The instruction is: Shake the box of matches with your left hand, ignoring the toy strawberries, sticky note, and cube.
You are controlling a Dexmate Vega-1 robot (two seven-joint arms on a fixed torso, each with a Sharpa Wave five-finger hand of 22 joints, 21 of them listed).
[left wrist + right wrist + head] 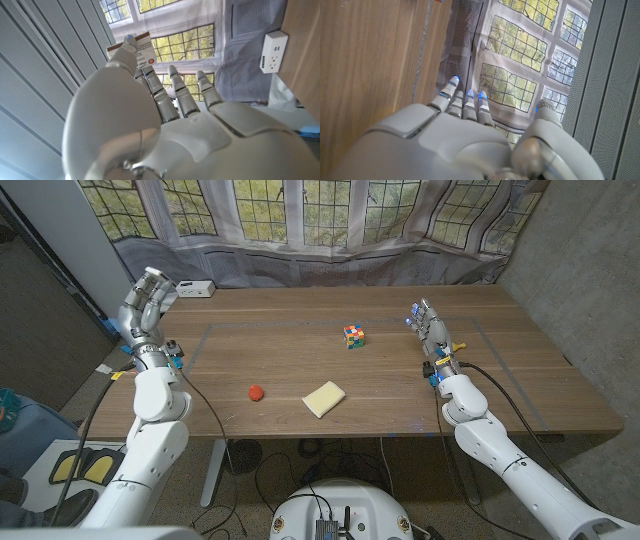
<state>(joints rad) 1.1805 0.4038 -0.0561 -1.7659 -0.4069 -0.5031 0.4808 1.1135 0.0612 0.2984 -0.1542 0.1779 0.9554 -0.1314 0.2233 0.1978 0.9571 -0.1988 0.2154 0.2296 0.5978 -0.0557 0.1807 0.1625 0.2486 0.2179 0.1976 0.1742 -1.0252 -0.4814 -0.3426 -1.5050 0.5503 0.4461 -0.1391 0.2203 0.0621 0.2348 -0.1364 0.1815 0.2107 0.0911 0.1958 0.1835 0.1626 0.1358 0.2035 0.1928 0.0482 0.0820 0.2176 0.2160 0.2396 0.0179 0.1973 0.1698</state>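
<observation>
**Matchbox raised in our left hand**

Our left hand [150,298] is lifted above the table's [400,395] edge, thumb and fingers [175,90] pinching the box of matches [140,50] at their tips. Our right hand [430,330] holds nothing, its fingers straight and apart. Between our hands lie the sticky note [324,399], strawberry [256,392] and cube [354,336].

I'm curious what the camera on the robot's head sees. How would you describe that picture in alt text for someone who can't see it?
A robot's left robot hand is raised above the left edge of a wooden table, holding a small box of matches. Its right robot hand stands empty, fingers up, at the table's right. Between them lie a colourful cube, a red toy strawberry and a yellow sticky note.
</observation>
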